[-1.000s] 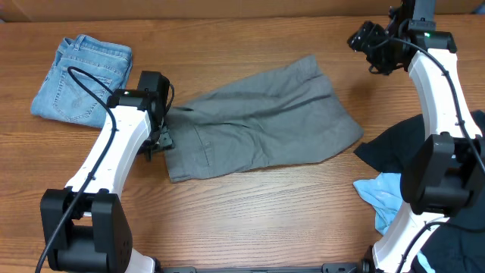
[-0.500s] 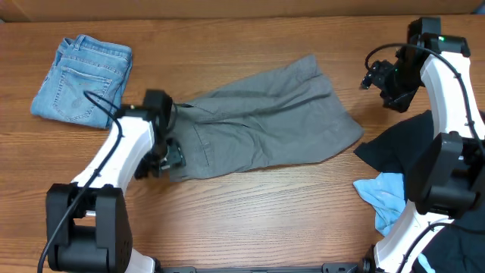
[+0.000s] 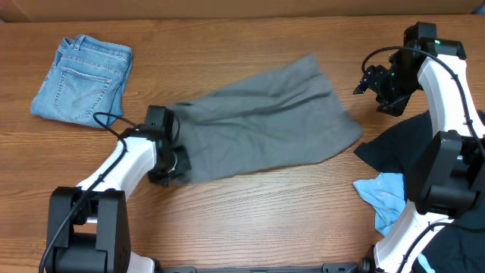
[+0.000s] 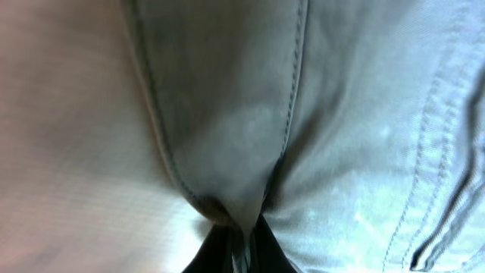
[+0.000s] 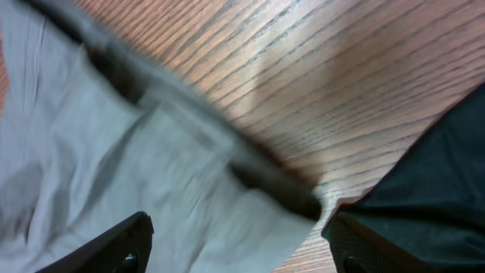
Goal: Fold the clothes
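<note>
Since a second ago the left gripper [image 3: 173, 163] has slid to the near-left corner of the grey shorts [image 3: 265, 121], and the right gripper [image 3: 373, 82] has come down toward their right end. The wooden table [image 3: 250, 220] bears the shorts mid-table, long axis running near-left to far-right. They are soft woven cloth with stitched seams, lying flat but rumpled. A dark navy garment [image 3: 394, 148] lies just right of the shorts, and folded denim jeans [image 3: 83, 76] well to their left. The left gripper is clenched on a pinch of the shorts. The right one, fingers spread, hovers just off their right end, probably its next hold.
</note>
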Controlling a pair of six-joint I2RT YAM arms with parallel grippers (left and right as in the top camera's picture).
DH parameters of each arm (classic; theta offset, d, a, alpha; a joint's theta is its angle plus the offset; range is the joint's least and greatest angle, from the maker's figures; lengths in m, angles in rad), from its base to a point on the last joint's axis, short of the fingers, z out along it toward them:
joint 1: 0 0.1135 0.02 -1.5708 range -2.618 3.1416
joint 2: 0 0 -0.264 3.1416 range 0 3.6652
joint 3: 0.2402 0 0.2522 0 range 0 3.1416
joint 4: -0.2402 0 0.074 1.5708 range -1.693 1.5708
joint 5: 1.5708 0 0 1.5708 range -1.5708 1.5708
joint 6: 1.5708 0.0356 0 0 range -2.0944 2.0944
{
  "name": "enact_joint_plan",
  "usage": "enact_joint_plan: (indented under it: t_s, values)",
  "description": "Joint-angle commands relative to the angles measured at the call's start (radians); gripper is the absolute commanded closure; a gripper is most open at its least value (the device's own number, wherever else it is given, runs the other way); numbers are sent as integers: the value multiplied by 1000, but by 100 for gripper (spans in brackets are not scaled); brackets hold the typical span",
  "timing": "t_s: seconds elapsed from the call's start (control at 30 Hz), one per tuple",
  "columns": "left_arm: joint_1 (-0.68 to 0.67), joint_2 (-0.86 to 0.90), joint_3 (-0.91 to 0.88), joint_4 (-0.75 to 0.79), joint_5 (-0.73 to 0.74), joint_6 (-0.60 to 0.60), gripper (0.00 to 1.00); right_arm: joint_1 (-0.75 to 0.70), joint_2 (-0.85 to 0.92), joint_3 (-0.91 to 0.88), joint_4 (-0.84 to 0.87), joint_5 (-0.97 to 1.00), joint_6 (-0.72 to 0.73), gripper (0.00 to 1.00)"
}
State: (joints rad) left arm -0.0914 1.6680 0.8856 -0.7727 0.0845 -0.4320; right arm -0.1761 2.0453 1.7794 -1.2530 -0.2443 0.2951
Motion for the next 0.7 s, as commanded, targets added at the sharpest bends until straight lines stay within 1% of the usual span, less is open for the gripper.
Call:
enact_joint_plan:
  t_s: [0.0, 0.03, 0.07, 0.13, 0.2, 0.23, 0.3, 0.33, 0.4, 0.43, 0.53, 0.57, 0.6, 0.63, 0.67]
  values:
    - [116, 24, 2, -176, -277, 12, 96, 10, -4, -1, -5, -39, -42, 25]
    - [150, 24, 16, -201, -302, 34, 96, 16, -4, -2, -6, -77, -74, 25]
    - [184, 24, 31, -212, -299, 81, 96, 27, -4, -5, -4, -116, -96, 27]
    - [237, 24, 60, -214, -251, 176, 96, 60, -4, -16, 7, -165, -113, 31]
    - [257, 24, 79, -202, -221, 211, 95, 111, -4, -45, 33, -168, -114, 31]
    - [257, 24, 83, -197, -222, 213, 94, 142, -3, -68, 45, -169, -113, 30]
    - [256, 24, 84, -190, -227, 216, 90, 208, 0, -122, 67, -163, -103, 21]
    - [256, 24, 84, -192, -235, 216, 90, 245, 0, -160, 84, -145, -71, 18]
    - [256, 24, 84, -193, -249, 216, 88, 300, 1, -229, 152, -139, -39, 17]
    - [256, 24, 84, -191, -249, 216, 87, 333, 1, -284, 239, -139, 1, 17]
    - [256, 24, 84, -192, -249, 216, 87, 357, 2, -348, 391, -141, 71, 17]
    - [256, 24, 84, -192, -249, 216, 86, 360, 2, -362, 434, -148, 88, 19]
    - [256, 24, 84, -192, -249, 216, 87, 361, 2, -371, 480, -171, 102, 26]
    - [256, 24, 84, -193, -249, 217, 86, 361, 2, -372, 515, -193, 98, 34]
    - [256, 24, 84, -193, -249, 216, 87, 361, 1, -372, 548, -204, 95, 51]
